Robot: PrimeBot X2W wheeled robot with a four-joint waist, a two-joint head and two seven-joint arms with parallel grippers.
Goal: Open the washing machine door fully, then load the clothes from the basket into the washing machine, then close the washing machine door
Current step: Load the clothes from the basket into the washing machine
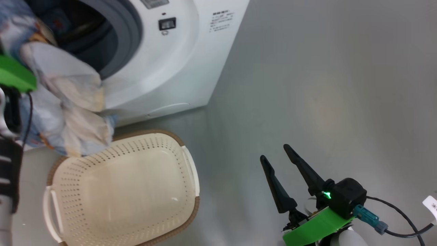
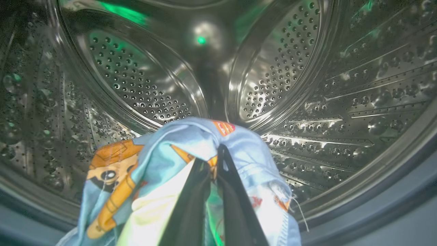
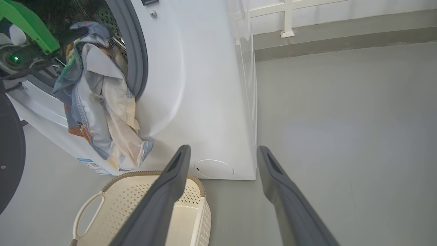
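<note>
From the head, the washer (image 1: 191, 51) stands at upper left with its mouth open. The clothes (image 1: 68, 102) spill out of that mouth in a long blue and cream drape down the white front. Their lowest fold reaches the far rim of the basket (image 1: 123, 191), which sits on the grey floor (image 1: 324, 85) just in front of the washer; I cannot tell whether cloth and rim touch. My right gripper (image 1: 274, 152) shows at lower right, well apart from the basket, its two dark fingers spread with nothing between them. Along my left wrist, my left gripper (image 2: 211, 157) is inside the mouth, and the steel drum (image 2: 136, 78) curves all round ahead of it. The fingers are clenched on a fold of the blue printed cloth, which bunches over their tips and falls away on both sides. Along my right wrist, the same spread fingers point at the washer's lower corner and the basket's rim. The clothes hang over the grey seal (image 3: 138, 51) with their top end in the drum. The black door (image 3: 10, 150) stands swung open at the left edge.
</note>
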